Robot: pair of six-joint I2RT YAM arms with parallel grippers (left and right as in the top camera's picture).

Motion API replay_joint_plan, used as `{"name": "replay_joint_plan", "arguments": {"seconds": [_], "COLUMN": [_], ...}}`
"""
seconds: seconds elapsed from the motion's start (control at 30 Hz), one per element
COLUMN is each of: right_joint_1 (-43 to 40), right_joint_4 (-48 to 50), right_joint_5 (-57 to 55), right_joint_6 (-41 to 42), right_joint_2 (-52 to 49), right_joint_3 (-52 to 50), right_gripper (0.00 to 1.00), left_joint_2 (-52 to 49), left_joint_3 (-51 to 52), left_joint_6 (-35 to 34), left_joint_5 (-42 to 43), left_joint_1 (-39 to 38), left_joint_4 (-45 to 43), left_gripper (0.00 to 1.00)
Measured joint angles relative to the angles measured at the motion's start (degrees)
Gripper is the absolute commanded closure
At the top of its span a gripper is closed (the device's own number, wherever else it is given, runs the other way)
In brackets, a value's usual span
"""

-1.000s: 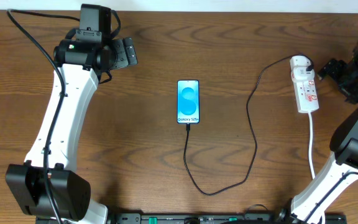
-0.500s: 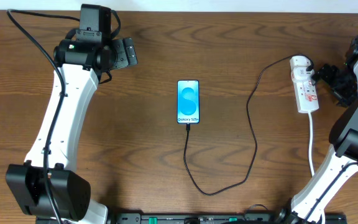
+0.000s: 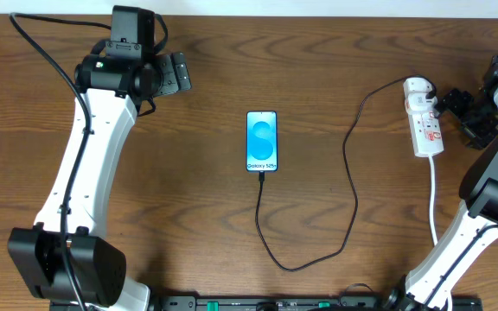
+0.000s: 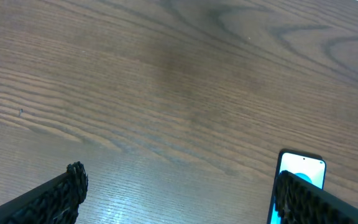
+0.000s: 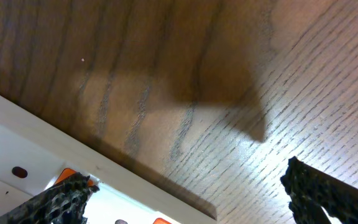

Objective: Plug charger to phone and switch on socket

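1. The right claw (image 3: 450, 104) is wide open and holds nothing. It hangs just beside the right side of the socket (image 3: 424, 117), close to the socket's far end.
2. A second ago this claw was further to the right. It has slid left toward the socket and then stopped. I think it is getting ready to push a red switch.
3. The left claw (image 3: 180, 72) is wide open and empty too. It has not moved. It sits at the far left of the table (image 3: 188, 190), well apart from the phone (image 3: 262, 141).
4. The phone lies flat in the middle of the table, with its blue screen facing up.
5. The charger (image 3: 355, 173) starts at the near end of the phone, loops toward the near edge, then climbs to the far end of the socket. Its tip looks plugged into the phone already, so I think only the switch is left.
6. I cannot tell if a switch is on.
7. There are no boxes or bowls here. Only the socket holds something: the charger's other end seems to sit in it.
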State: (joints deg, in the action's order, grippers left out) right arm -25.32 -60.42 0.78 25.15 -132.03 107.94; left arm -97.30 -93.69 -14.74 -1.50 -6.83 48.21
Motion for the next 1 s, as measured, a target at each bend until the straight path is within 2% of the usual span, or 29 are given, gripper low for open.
{"name": "replay_joint_plan", "arguments": {"seconds": [1.0], "right_joint_1": [-0.07], "right_joint_4": [-0.48], "right_joint_5": [3.32], "right_joint_6": [0.09], "right_joint_2": [-0.11], "right_joint_3": [0.35], "right_gripper": [0.01], "left_joint_2": [0.0], "left_joint_3": [0.0], "left_joint_6": [-0.02], "left_joint_5": [0.0], "left_joint_1": [0.0], "left_joint_4": [0.0], "left_gripper": [0.02]}}
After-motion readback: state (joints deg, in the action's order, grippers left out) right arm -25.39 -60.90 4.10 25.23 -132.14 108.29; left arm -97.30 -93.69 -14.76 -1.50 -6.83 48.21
